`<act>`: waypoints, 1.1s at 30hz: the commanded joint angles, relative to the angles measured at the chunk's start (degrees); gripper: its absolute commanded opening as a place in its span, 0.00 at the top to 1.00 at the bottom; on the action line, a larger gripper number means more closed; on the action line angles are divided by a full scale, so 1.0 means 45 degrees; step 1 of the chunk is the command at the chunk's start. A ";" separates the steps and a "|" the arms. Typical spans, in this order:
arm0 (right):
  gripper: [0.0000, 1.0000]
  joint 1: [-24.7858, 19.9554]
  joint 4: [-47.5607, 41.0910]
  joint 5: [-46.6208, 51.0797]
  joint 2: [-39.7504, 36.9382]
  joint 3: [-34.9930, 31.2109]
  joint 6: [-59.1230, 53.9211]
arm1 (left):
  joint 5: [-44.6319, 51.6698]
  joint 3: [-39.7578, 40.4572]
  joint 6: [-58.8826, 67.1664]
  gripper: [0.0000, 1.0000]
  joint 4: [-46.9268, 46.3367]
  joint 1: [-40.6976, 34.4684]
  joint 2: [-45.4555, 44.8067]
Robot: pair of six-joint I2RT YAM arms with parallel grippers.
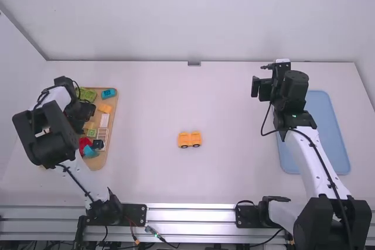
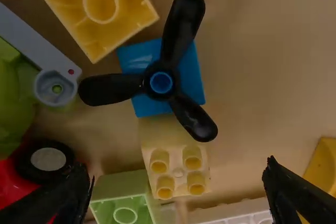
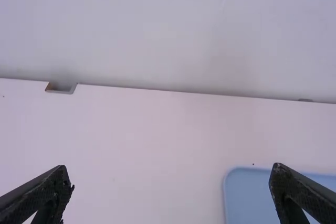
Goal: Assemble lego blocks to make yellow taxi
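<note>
White bench point(image 1: 240, 115) carries the yellow wheeled block assembly point(image 1: 189, 139); left jaws, wide like the right jaws, should straddle the upside-down yellow brick point(image 2: 73, 6) squarely, clear of the black propeller point(image 2: 148, 82).

At the high view's centre, a boxy plastic block vehicle point(image 1: 189, 139) is orange-yellow with dark wheels; at right, a flat rectangular tray point(image 1: 319, 109) is plain light blue. At the left wrist view's centre, a three-bladed plastic propeller point(image 2: 181, 30) is black.

White tbl point(image 1: 140, 180) stands w/ plain pale back wall point(image 1: 193, 16) behind, side wall point(image 1: 14, 62) at L; metal rails point(image 1: 190, 216) run nr front edge.
</note>
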 commanded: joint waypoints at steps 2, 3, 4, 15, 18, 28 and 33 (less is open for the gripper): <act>0.01 0.0039 -0.0010 0.0058 0.0078 0.0505 0.0044 | 0.0019 -0.0223 0.0044 0.18 0.0233 -0.0049 0.0466; 0.01 0.0049 -0.0015 0.0053 0.0078 0.0500 0.0049 | 0.0049 -0.0277 0.0049 0.20 0.0335 -0.0034 0.0515; 0.01 0.0053 -0.0005 0.0058 0.0078 0.0500 0.0049 | 0.0053 -0.0330 0.0044 0.21 0.0442 -0.0034 0.0578; 0.01 0.0049 -0.0034 0.0005 0.0078 0.0500 0.0049 | -0.0253 -0.0432 -0.0049 0.52 0.0758 -0.0034 0.0670; 0.01 0.0160 -0.0019 0.0010 0.0078 0.0505 0.0039 | -0.0291 -0.0539 -0.0053 0.63 0.0865 -0.0029 0.0670; 0.01 0.0282 0.0078 0.0015 0.0078 0.0505 0.0039 | -0.0282 0.0146 -0.0379 0.97 0.0408 -0.0049 0.0665; 0.01 0.0262 0.0063 0.0019 0.0078 0.0505 0.0044 | -0.0340 0.1899 -0.2045 0.98 -0.1967 -0.0121 0.0641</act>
